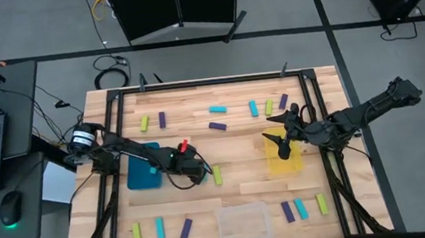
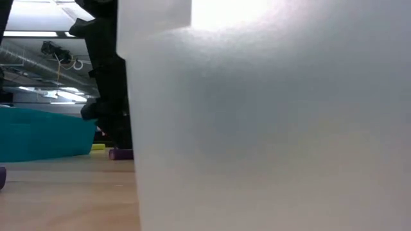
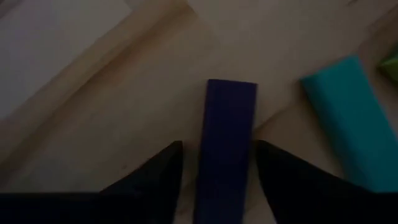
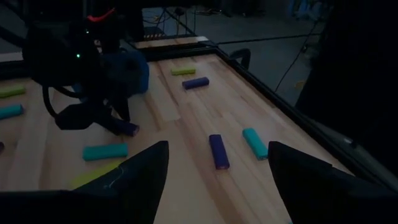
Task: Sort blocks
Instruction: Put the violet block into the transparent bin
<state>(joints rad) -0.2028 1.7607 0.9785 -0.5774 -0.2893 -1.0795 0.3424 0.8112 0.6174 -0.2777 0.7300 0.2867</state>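
My left gripper is low over the table just right of the teal bin. It is open, with one finger on each side of a purple block that lies flat on the wood; a gap shows on at least one side. A cyan block and a yellow-green block lie beside it. My right gripper hangs open and empty over the yellow bin. Other blocks lie scattered along the far and near parts of the table.
A clear bin stands at the near edge and its wall fills most of the low view. Blocks lie near the far edge and in groups at the near left and near right. A black frame rail borders the table.
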